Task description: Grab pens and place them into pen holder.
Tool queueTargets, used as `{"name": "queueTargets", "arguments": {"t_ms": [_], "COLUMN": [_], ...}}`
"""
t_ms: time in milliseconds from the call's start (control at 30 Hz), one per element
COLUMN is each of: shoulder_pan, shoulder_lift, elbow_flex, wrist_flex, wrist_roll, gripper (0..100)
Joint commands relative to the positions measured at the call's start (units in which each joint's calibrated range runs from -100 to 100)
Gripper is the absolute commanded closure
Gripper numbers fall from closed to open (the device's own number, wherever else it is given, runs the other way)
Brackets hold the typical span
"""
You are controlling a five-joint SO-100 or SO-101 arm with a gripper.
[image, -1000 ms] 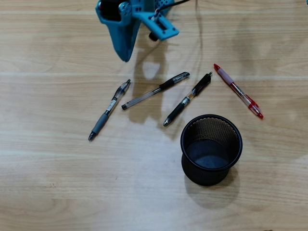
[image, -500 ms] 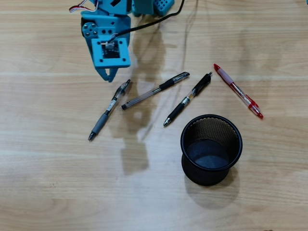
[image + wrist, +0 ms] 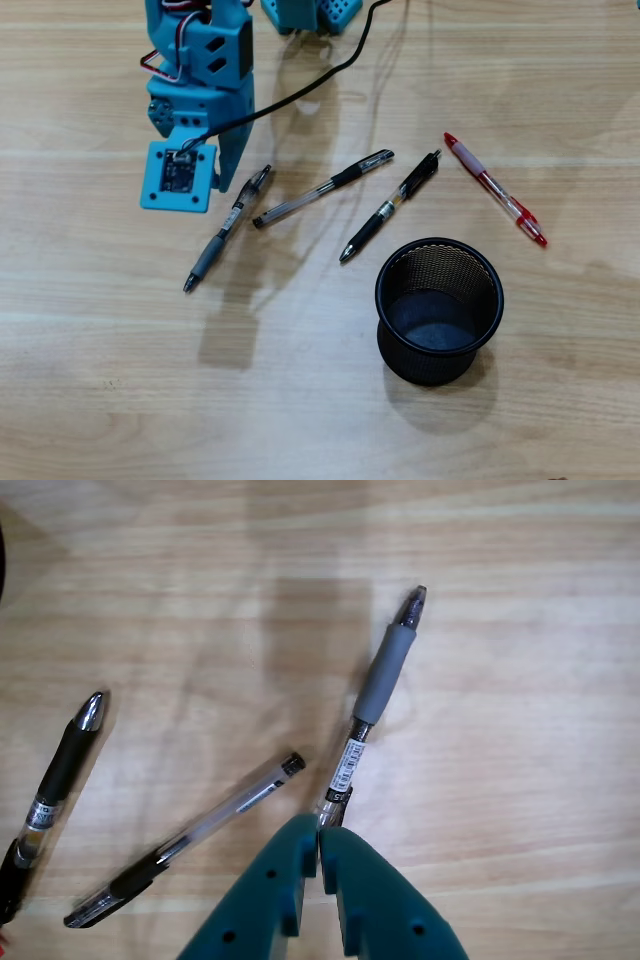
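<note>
The wooden worktop [image 3: 90, 380] fills both views and carries everything. On it, in the overhead view, the blue arm [image 3: 200, 80] reaches down from the top edge, with a black cable [image 3: 330, 70] trailing off it.

The black mesh pen holder [image 3: 439, 310] stands upright at lower right of the overhead view, open mouth up and, so far as its dark inside shows, with no pen in it.

Four pens lie flat in a loose row above it. From the left of the overhead view: a grey-grip pen [image 3: 226, 230], a clear-barrel capped pen [image 3: 322, 188], a black-grip pen [image 3: 390, 206], and a red pen [image 3: 496, 190] well apart on the right. None touches the holder.

The pincer [image 3: 320, 842] enters the wrist view from the bottom edge. Its two teal fingers stand almost together, with only a thin slit between them, and the clip end of the grey-grip pen [image 3: 372, 705] lies beneath the fingertips. It is not pinched there; the closed fingers are above it, empty. The pen lies on the wood, not lifted.

By this, the first pen is being approached and none is stowed. Held near one end, the pen would likely droop, so the next move calls for opening the fingers and lowering them around the pen, then a secure squeeze, a lift clear of the neighbouring clear-barrel pen [image 3: 190, 840], then a carry over the holder's mouth, tip down.
</note>
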Motion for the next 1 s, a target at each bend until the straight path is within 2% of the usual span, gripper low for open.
{"name": "queueTargets", "arguments": {"t_ms": [0, 67, 167, 233, 767, 967], "shoulder_pan": [0.8, 0.7, 0.06, -0.67, -1.49, -1.86], "shoulder_lift": [3.69, 6.07, 8.95, 10.23, 20.5, 24.58], "elbow_flex": [-9.71, -12.15, -13.69, -13.78, -17.67, -17.4], "wrist_flex": [6.79, 9.25, 9.71, 9.71, 8.7, 4.6], "wrist_roll": [-2.5, -3.76, -4.33, -5.07, -5.9, -5.85], "gripper": [98, 95, 83, 80, 80, 80]}}
